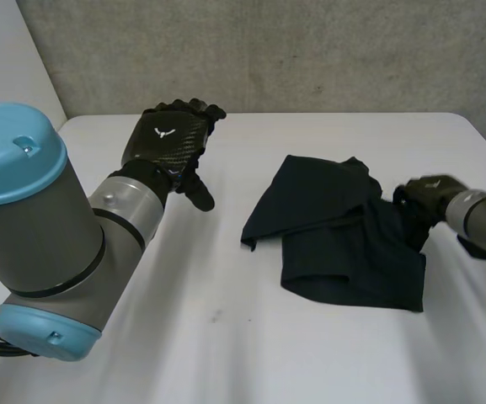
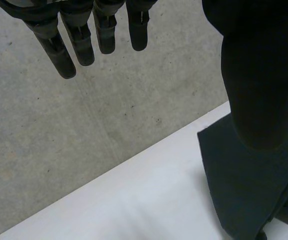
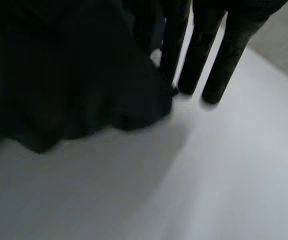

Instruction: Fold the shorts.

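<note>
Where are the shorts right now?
In the head view the dark shorts lie right of centre on the white table, the right hand at their right edge.

A white table (image 1: 226, 337) takes up the foreground. Behind its far edge stands a grey, speckled concrete wall (image 1: 310, 50). A paler surface (image 1: 7, 50) rises beyond the table's left corner.

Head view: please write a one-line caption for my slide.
Right robot hand at edge of dark shorts; left robot hand open, apart.
</note>
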### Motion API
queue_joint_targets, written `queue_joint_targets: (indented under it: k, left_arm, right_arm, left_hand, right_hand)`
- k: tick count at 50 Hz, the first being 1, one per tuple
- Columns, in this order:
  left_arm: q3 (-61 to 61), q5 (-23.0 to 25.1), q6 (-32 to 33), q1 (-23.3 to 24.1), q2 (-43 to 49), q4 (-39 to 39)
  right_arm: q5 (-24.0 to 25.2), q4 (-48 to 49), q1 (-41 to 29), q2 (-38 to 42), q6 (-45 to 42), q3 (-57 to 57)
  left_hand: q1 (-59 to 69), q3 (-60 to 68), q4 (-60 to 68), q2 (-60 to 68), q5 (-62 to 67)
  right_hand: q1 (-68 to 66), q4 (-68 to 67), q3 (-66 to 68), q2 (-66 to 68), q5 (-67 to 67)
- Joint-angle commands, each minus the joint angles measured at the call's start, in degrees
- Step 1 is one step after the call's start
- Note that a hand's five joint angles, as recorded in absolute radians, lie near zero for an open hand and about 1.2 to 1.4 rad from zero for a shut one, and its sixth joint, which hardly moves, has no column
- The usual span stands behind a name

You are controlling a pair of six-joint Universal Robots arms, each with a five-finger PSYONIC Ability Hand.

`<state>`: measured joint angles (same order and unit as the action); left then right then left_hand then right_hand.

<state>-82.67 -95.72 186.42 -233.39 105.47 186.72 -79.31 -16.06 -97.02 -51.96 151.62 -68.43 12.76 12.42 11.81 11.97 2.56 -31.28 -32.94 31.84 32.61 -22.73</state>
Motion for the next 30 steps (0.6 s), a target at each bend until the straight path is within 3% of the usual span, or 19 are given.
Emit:
queue_joint_targets:
  k: [1, 7, 14, 17, 18, 19, 22, 26, 30]
  left_arm:
    - [-2.3, -0.1, 0.1, -2.2, -2.7, -0.3]
    - [-4.9, 0.1, 0.1, -5.2, -5.5, -0.1]
    - [-5.7, -0.1, 0.1, -7.1, -7.2, -0.2]
    - [-5.6, -0.1, 0.0, -7.6, -8.0, -0.1]
    - [-5.6, -0.1, 0.0, -7.8, -8.2, -0.1]
    - [-5.6, -0.1, 0.0, -8.0, -8.4, -0.1]
    - [-5.6, -0.1, -0.1, -8.7, -9.1, -0.1]
    - [-6.2, -0.1, 0.0, -8.7, -9.6, -0.9]
    - [-8.2, -0.1, 0.0, -8.7, -9.8, -2.9]
  right_arm:
    - [9.3, 1.5, -2.7, -1.0, 9.6, -1.9]
    - [17.7, 2.3, -11.2, -9.6, 21.0, -4.0]
    - [18.1, 4.3, -25.2, -9.3, 24.4, -3.5]
    - [16.3, 7.1, -30.7, -7.6, 26.9, -2.5]
    - [15.7, 7.8, -31.7, -7.0, 27.7, -2.1]
    - [13.9, 8.7, -33.4, -5.6, 28.7, -0.8]
    - [10.8, 7.3, -35.1, -2.9, 29.1, 2.1]
    - [5.9, 2.3, -35.2, -2.8, 27.7, 4.0]
    - [4.2, -1.6, -33.9, -4.8, 23.0, 1.8]
  left_hand:
    - [-2.2, -1.9, -1.3, -1.4, -2.0]
    - [-2.4, -2.0, -1.4, -1.6, -2.2]
    - [-2.4, -2.0, -1.4, -1.6, -2.2]
    - [-2.4, -2.0, -1.4, -1.6, -2.2]
    - [-2.4, -2.0, -1.4, -1.6, -2.2]
    - [-2.4, -2.0, -1.4, -1.6, -2.2]
    - [-2.4, -2.0, -1.4, -1.6, -2.2]
    - [-2.2, -1.9, -1.3, -1.4, -2.0]
    - [-1.9, -1.5, -0.9, -1.1, -1.7]
  right_hand:
    - [-48.7, -47.1, 48.2, 47.4, -47.3]
    - [-48.7, -47.1, 48.2, 47.4, -47.3]
    - [-48.7, -47.1, 48.2, 47.4, -47.3]
    - [-48.7, -47.1, 48.2, 47.4, -47.3]
    - [-39.8, -38.1, 39.2, 38.5, -38.3]
    - [-17.7, -16.1, 17.2, 16.4, -16.3]
    - [5.3, 7.0, -5.9, -6.7, 6.8]
    - [5.6, 7.2, -6.1, -6.9, 7.0]
    - [1.4, 3.0, -1.9, -2.7, 2.8]
